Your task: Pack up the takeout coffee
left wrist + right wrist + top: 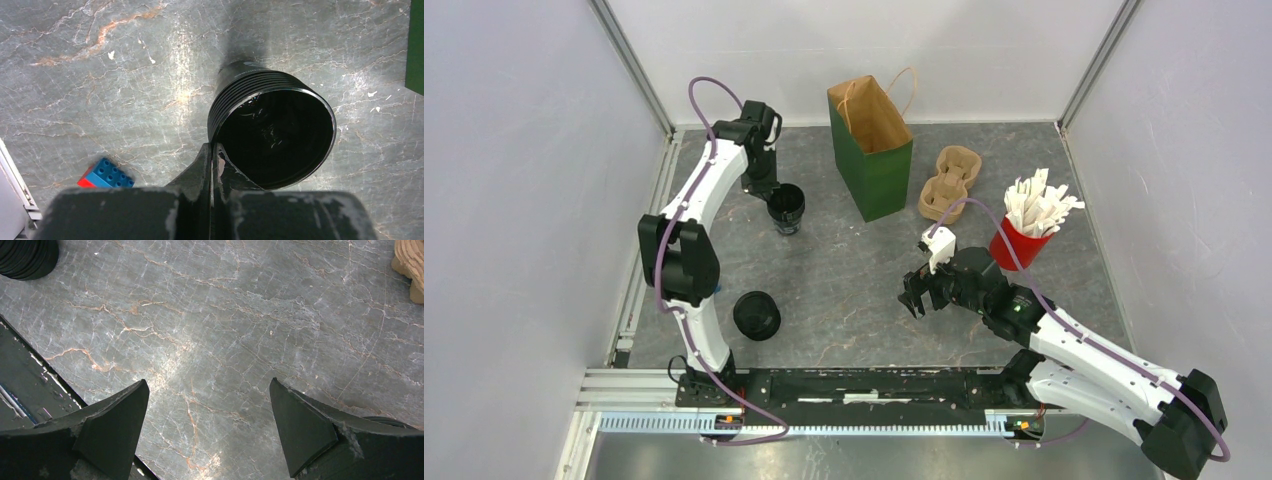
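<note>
Cup [272, 135], far-left of table [854, 290] | left claw [212, 150] pinches its rim, likely to carry it to bag [879, 175] | right claw [208, 381] spread wide, empty

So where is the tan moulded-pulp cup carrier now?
In the top view, the carrier lies toward the back right, between the green paper bag and the red cup of white packets.

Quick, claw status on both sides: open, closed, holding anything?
Left claw: closed, pinching the rim of the lidless black cup.
Right claw: open, holding nothing.
</note>
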`<state>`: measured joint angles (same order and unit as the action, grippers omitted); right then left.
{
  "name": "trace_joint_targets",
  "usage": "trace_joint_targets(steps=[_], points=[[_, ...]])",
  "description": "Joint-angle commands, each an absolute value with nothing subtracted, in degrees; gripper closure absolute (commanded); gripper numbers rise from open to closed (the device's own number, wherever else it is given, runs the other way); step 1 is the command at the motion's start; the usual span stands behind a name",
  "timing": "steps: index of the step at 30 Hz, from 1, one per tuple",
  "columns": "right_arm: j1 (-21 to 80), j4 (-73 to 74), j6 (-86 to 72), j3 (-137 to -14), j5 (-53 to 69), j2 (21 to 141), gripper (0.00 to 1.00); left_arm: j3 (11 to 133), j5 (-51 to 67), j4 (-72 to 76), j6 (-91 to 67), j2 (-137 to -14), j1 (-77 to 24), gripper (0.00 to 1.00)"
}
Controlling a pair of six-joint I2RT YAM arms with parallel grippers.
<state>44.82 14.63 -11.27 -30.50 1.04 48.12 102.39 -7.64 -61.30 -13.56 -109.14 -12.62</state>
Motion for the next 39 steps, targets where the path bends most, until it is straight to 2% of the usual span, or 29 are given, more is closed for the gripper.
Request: trace_joint_targets(steps=[1,13,22,28,39], points=[[44.61,13.01,-11.34,-29.97,0.35,47.99,0.02,105.44,-8.72,-61.97,-13.34,-108.49,-12.75,0.98],[44.64,13.27,-11.36,-29.93,0.35,47.63,0.02,107.08,-3.5,-61.69,-18.48,-107.43,-11.4,0.98],[44.63,13.18,-11.48,-29.79,0.35,47.29,0.02,101.24,11.57,-56.93,-20.8,-104.5,-8.66,0.98],[44.65,13.31,-11.82,-29.8,0.35,46.9,0.02,100.28,9.83,-56.95,-20.58,-104.28,-8.61,0.98],[44.7,12.59,-12.28,-29.71,0.35,47.0,0.02,96.36,19.69,-56.52,-20.88,-102.52,-8.61,0.98]])
